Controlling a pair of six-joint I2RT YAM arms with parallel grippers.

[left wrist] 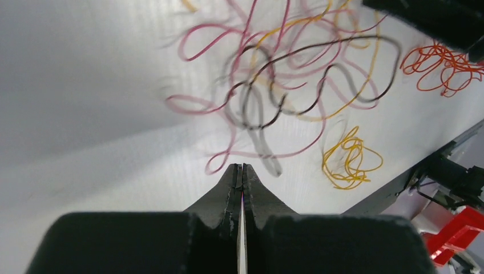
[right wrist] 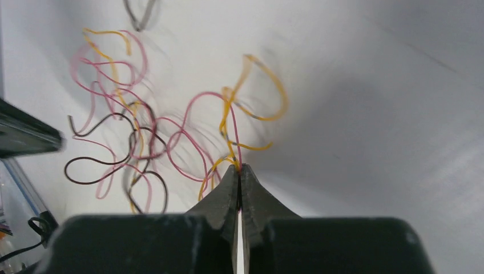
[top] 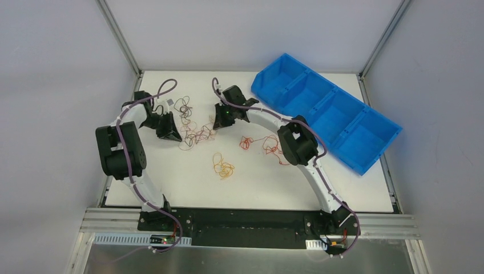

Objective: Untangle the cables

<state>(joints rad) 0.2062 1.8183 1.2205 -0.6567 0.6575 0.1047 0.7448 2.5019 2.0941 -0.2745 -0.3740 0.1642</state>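
- Your L pincer (left wrist: 242,167) sits at the far-left part of the white surface (top: 171,182). Its fingers are clenched tight, tips together. From the L wrist view a faint pinkish line shows in the slit, but you can't tell if a strand is caught there. A pink loop of the cables lies just beyond the tips.
- Just past it, toward the far edge, loose dark brown strands (top: 182,105) lie in open curls, apart from the rest.
- Btwn the two pincers is the mixed tangle (top: 197,135): pink, yellow and dark brown wires looped thru each other. Part of it looks blurred in both wrist views.
- Your R pincer (right wrist: 240,167) is on the tangle's right side, clenched on the mixed tangle. Yellow + pink strands run straight out from btwn the tips, and the yellow one arcs up and over to the right.
- Nearer to the arm bases, approx centre of the surface, a yellow bundle (top: 223,166) lies by itself, well apart from the tangle.
- Right of that, under the R arm's forearm, a red-orange bundle (top: 263,146) is spread on the surface, partly hidden by the arm.
- Far right: a blue bin (top: 381,127) w/ several compartments sits at an angle, its outer end past the surface edge.
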